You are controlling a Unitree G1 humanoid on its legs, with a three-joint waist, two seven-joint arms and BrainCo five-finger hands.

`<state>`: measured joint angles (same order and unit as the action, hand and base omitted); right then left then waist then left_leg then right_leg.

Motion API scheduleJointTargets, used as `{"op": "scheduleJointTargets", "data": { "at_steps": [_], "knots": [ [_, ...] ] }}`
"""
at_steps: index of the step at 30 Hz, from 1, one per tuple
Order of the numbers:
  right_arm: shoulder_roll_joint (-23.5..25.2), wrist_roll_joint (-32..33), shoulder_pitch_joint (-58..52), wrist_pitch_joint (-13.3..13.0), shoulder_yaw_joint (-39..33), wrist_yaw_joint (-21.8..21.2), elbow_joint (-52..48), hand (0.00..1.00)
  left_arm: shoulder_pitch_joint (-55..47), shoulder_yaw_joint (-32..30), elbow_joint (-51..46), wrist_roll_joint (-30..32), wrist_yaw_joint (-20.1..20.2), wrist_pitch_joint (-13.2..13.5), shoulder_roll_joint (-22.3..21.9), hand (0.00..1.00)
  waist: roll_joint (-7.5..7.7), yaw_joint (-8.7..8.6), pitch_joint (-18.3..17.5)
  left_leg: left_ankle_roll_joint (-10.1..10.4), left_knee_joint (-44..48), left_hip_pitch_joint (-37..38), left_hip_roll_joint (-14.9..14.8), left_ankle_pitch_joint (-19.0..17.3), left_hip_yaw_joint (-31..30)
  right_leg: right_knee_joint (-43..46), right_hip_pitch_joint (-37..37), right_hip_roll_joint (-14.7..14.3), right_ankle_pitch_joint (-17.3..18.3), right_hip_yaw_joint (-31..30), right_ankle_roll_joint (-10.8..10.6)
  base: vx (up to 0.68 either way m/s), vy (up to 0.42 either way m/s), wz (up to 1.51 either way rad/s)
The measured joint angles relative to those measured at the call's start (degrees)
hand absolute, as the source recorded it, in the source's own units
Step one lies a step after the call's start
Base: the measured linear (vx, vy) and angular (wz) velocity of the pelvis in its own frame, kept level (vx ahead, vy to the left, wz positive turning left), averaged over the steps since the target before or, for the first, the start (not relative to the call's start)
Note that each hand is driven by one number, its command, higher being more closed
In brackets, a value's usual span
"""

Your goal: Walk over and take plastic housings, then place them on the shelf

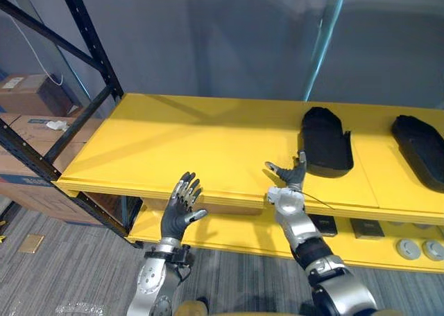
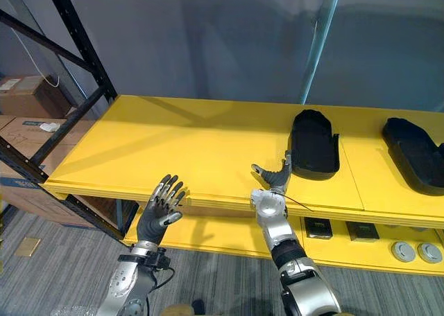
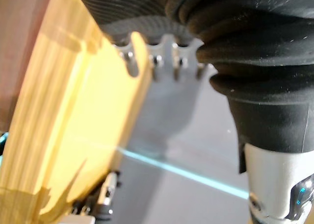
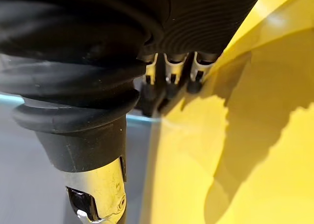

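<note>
- Left eye view: two black housings lie on the yellow shelf [image 1: 194,143]. The nearer housing [image 1: 325,141] has its long axis running from the shelf's front edge toward the back. The second housing [image 1: 420,148] lies well apart from it, on its far side from both hands. The right hand [image 1: 291,179] is just beside the nearer housing's front corner, fingers spread and straight, holding nothing. I cannot tell whether a fingertip touches the housing. The left hand [image 1: 179,208] is well away from that housing, in front of the shelf edge, splayed and empty.
- Right eye view: the same layout. The nearer housing [image 2: 313,144] lies ahead of the right hand [image 2: 276,179] and slightly to its outer side, so that hand is clearly the closer one. Any grasp would probably come at the housing's front end, along its length.
- Left wrist view: straight fingers [image 3: 164,62] beside the shelf's yellow edge, nothing between them.
- Right wrist view: fingers [image 4: 171,69] extended over the yellow board, unloaded. The housing itself is hard to pick out past them.
</note>
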<state>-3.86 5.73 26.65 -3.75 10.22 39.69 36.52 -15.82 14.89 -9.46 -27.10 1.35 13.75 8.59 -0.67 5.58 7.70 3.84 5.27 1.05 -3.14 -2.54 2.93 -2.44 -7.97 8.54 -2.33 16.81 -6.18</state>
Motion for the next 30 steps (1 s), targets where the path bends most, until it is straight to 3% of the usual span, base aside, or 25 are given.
{"op": "scheduleJointTargets", "data": {
  "at_steps": [10,16,25,30],
  "knots": [
    [-0.1,-1.0,0.9,0.0,-0.1,-0.7,0.0,0.00,0.0,0.6,0.0,0.0,-0.1,-0.1,0.0,0.00,0.29,0.04,0.9,0.2,-0.9,0.8,-0.3,0.1,0.6,-0.1,-0.1,-0.3,0.0,-0.8,0.1,0.00,0.001,-0.03],
    [-0.1,-2.1,0.9,-2.6,0.3,-3.9,-1.4,0.00,0.1,1.2,0.0,0.1,-0.4,-0.1,-0.1,0.00,0.36,-0.02,1.5,0.2,-0.9,0.8,-0.3,0.1,0.7,-0.1,0.0,-0.3,0.1,-0.9,0.1,0.00,0.000,0.00],
    [0.2,-7.0,-10.1,-6.7,1.6,-3.4,-28.3,0.00,-0.1,-1.4,-0.9,1.3,-3.3,0.0,-2.0,0.00,0.43,-0.83,2.1,0.2,-1.7,0.9,-0.3,-0.1,1.9,-0.1,1.1,-0.3,0.1,-1.8,0.2,0.01,0.006,-0.05],
    [-0.9,-7.1,-23.2,-7.9,1.3,-3.9,-43.6,0.00,-0.6,-2.0,-1.8,3.4,-6.0,1.4,-2.3,0.00,1.66,-3.48,2.1,0.2,-1.6,0.9,-0.5,-1.0,4.0,0.0,2.7,-0.5,0.2,-4.0,0.2,0.02,0.017,-0.21]
  ]
}}
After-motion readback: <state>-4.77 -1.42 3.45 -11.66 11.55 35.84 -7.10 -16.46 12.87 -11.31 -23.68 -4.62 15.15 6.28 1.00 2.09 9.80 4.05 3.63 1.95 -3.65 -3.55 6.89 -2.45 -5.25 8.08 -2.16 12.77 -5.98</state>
